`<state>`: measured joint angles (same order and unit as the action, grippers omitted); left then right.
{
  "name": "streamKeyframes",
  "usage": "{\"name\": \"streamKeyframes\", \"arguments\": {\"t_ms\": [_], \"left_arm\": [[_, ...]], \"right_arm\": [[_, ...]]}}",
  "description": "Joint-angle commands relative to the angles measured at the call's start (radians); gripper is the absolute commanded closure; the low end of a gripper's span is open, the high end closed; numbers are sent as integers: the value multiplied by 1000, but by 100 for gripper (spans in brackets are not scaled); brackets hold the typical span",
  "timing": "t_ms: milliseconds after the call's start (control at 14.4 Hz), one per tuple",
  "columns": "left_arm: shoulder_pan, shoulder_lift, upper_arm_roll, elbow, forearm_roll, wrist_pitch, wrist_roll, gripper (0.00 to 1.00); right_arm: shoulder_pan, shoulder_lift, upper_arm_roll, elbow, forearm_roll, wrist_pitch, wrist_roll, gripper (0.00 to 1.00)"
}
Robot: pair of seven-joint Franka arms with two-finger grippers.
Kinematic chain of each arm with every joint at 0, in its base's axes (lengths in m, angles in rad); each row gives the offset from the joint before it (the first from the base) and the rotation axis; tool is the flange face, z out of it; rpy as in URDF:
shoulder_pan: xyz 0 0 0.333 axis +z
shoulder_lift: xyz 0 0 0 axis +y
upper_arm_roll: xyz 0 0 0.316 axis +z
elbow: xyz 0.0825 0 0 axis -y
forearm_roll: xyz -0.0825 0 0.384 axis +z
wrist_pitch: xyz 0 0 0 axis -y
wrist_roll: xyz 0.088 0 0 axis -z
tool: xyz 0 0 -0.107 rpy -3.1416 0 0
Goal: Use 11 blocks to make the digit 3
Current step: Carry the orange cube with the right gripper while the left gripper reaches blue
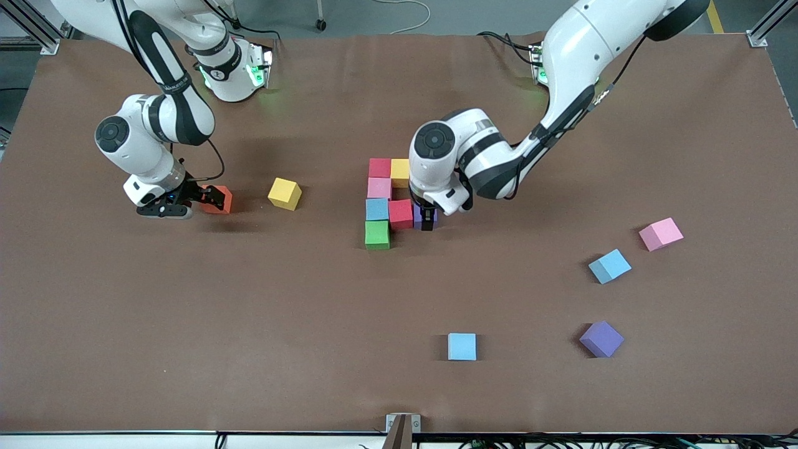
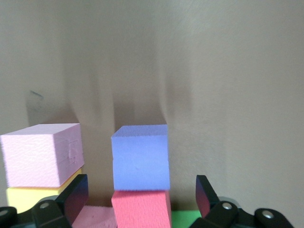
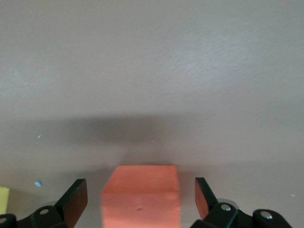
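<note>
Several blocks form a tight cluster mid-table: red point(image 1: 379, 167), yellow point(image 1: 399, 173), pink point(image 1: 379, 188), blue point(image 1: 376, 209), red point(image 1: 400, 213) and green point(image 1: 377, 234). My left gripper point(image 1: 427, 221) stands open astride a purple block point(image 1: 416, 216) at the cluster's edge toward the left arm's end. In the left wrist view the purple block point(image 2: 140, 156) sits untouched between the fingers point(image 2: 76, 197), beside the red block point(image 2: 142, 209). My right gripper point(image 1: 211, 197) is open around an orange block point(image 1: 219, 199), with gaps on both sides of the orange block point(image 3: 140, 199).
Loose blocks lie about: yellow point(image 1: 285, 193) near the orange one, pink point(image 1: 661, 234) and blue point(image 1: 610, 265) toward the left arm's end, purple point(image 1: 601, 338) and blue point(image 1: 462, 346) nearer the front camera. Another pink block point(image 2: 42, 154) adjoins the yellow block point(image 2: 33, 197).
</note>
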<state>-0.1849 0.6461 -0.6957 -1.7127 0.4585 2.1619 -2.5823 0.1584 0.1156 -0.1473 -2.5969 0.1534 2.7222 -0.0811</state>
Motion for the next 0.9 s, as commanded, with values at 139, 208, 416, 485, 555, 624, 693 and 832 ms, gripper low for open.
{"name": "streamKeyframes", "arguments": {"t_ms": [139,208,416,485,555,624,693,832], "left_arm": [[36,-46,2,86,22,-189,241,0],[54,-46,4,108,22,-223,319,0],[140,-45,4,136,23,-246,577,0],[165,-45,5,140,25,-246,649,0],[191,-42,5,162,23,-246,721,0],[214,-33,7,188,25,-246,785,0],[220,-22,10,209,25,-246,838,0],[222,-3,51,254,54,-246,948,0]], "right_arm": [[9,-25,0,1,26,-53,1,0],[9,-27,-1,0,26,-58,0,0],[0,-25,-3,-5,26,-85,-11,0],[-3,-25,-3,-5,26,-97,-11,0],[-3,-25,-5,-6,26,-99,-11,0],[-3,-25,-3,-9,26,-101,-11,0],[-3,-25,-5,-12,26,-102,-11,1],[-3,-25,-5,-12,26,-105,-12,23]]}}
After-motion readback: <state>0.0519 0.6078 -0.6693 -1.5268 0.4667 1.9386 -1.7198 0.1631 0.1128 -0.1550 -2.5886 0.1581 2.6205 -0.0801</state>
